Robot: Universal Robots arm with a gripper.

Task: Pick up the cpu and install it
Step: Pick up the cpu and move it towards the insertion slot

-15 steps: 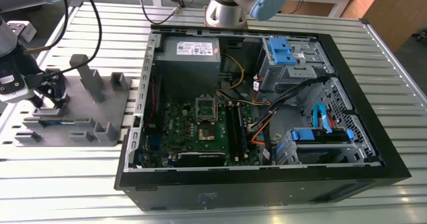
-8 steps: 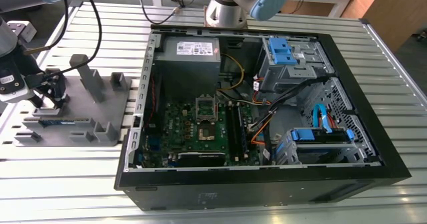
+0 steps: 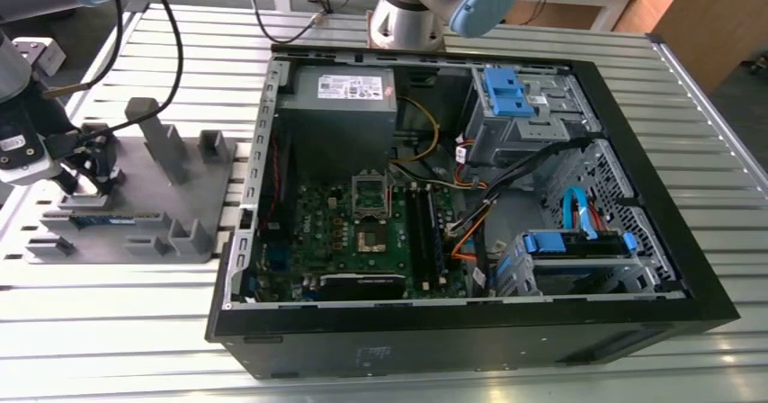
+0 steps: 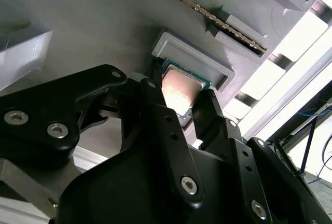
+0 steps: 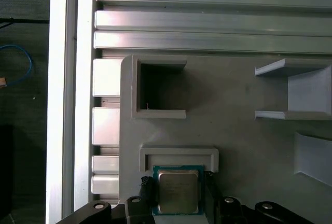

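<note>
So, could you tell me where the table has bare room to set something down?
The table is bare below the grey tray in the exterior view, and along the computer case on that view's right. The tray is crowded: holders, and the gripper at the cpu.
</note>
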